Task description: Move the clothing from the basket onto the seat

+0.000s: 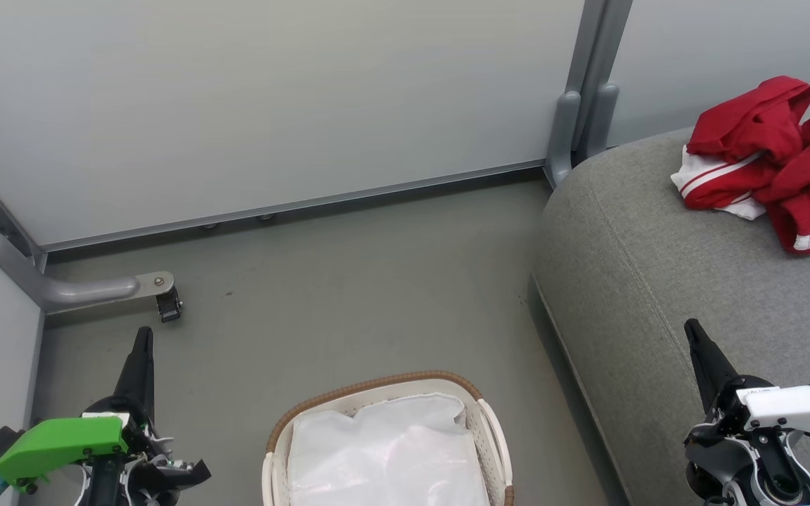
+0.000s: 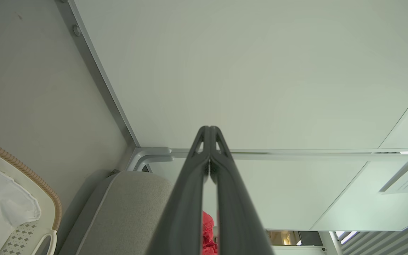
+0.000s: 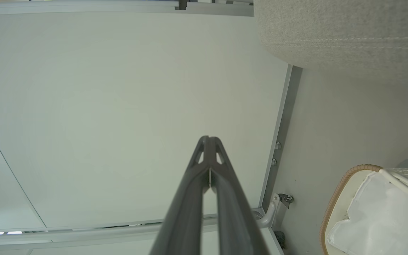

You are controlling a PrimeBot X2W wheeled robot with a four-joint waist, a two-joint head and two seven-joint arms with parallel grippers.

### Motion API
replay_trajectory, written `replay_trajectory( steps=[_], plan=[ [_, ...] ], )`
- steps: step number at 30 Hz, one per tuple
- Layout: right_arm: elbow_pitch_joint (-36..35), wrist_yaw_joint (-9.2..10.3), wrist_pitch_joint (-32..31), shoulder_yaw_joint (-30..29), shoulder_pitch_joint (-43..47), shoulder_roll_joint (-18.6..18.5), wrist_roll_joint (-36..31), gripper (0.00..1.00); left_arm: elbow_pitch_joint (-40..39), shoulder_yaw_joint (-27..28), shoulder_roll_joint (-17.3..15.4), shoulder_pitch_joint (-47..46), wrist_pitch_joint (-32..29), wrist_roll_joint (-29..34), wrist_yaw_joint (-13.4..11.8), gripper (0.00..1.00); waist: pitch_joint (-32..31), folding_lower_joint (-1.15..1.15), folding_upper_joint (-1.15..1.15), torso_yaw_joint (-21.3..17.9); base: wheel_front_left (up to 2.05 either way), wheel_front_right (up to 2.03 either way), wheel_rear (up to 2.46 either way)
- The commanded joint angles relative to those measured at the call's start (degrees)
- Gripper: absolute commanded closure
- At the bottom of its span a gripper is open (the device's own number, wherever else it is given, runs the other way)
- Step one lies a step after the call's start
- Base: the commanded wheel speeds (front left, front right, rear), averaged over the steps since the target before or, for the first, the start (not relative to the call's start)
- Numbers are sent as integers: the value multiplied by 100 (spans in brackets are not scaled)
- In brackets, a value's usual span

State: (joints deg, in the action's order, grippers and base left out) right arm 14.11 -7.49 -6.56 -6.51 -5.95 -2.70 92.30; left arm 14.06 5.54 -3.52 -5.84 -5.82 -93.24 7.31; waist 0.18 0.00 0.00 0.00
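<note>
Pale partition walls (image 1: 271, 105) meet a dull grey floor (image 1: 349, 295); possibly slatted blinds (image 2: 384, 242) beyond.

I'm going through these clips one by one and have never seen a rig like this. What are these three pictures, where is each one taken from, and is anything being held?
This is a wheeled robot with two arms. The head view comes from a camera on its head, looking down. Its left gripper is at the lower left and its right gripper at the lower right, each a pair of long dark fingers. The other two pictures come from a camera on each wrist, looking along that arm's fingers. Both grippers are shut and hold nothing. On the grey floor stands a white laundry basket with a brown rim and a white liner cloth inside. The red garment with white striped trim lies crumpled on the grey seat cushion to the right, so the move looks done.
</note>
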Motion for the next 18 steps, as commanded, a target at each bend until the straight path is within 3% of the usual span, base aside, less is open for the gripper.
replay_trajectory(
  steps=[1,18],
  plan=[
    [-20,0,-15,-13,-47,-34,21,100,-10,26,-10,-61,-14,12,35,100,0,0,0,0,0,0,0],
    [-21,0,-16,-12,-46,-34,22,100,-9,46,4,-64,-30,36,36,100,0,0,0,0,0,0,0]
  ],
)
